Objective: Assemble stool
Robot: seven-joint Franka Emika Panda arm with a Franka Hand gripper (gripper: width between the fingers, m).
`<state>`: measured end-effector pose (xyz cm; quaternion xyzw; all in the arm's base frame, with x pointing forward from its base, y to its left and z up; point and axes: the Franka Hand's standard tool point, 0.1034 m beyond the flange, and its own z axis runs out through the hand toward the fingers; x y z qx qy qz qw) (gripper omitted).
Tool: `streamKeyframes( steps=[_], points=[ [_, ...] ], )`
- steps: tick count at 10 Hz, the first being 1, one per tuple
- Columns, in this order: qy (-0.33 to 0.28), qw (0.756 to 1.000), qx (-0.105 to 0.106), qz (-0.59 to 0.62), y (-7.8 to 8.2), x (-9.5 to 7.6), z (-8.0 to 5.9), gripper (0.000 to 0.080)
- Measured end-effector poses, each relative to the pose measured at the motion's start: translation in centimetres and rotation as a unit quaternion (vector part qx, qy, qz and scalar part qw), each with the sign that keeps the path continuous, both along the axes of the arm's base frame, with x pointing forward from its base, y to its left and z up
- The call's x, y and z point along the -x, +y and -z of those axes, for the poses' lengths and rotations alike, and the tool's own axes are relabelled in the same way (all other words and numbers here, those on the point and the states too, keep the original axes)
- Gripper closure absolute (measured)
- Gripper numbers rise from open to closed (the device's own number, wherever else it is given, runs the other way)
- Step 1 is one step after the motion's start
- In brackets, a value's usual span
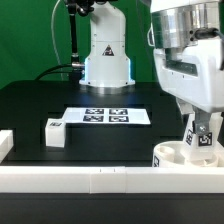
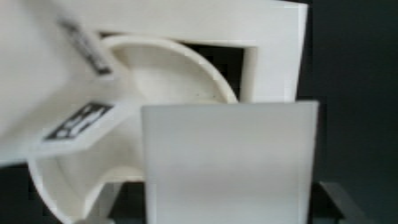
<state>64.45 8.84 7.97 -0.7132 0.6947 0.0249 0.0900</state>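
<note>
A black table (image 1: 30, 100) stands before a green backdrop (image 1: 30, 40), with a white rail (image 1: 100, 180) along its near edge. The gripper (image 1: 203, 133) pinches a leg (image 1: 206, 143) upright at the seat (image 1: 172, 155), just beside the rail. A second leg (image 1: 54, 132) lies near the marker board (image 1: 105, 116).

A black table (image 1: 40, 100) fills the middle of the frame. The marker board (image 1: 105, 116) lies flat on it at centre, showing 4 black-and-white tags. A long white rail wall (image 1: 90, 180) runs across the bottom of the frame. A green backdrop (image 1: 25, 35) covers the upper left, behind the table.
</note>
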Motion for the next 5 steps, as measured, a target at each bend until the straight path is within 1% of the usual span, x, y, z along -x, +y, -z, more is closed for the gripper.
streamKeyframes(
  steps=[3, 5],
  points=[
    [0.033, 0.991, -0.022, 0.125, 0.33, 0.20, -0.01, 0.0462],
    [0.044, 0.986, -0.030, 0.156, 0.58, 0.33, 0.00, 0.0462]
  ],
)
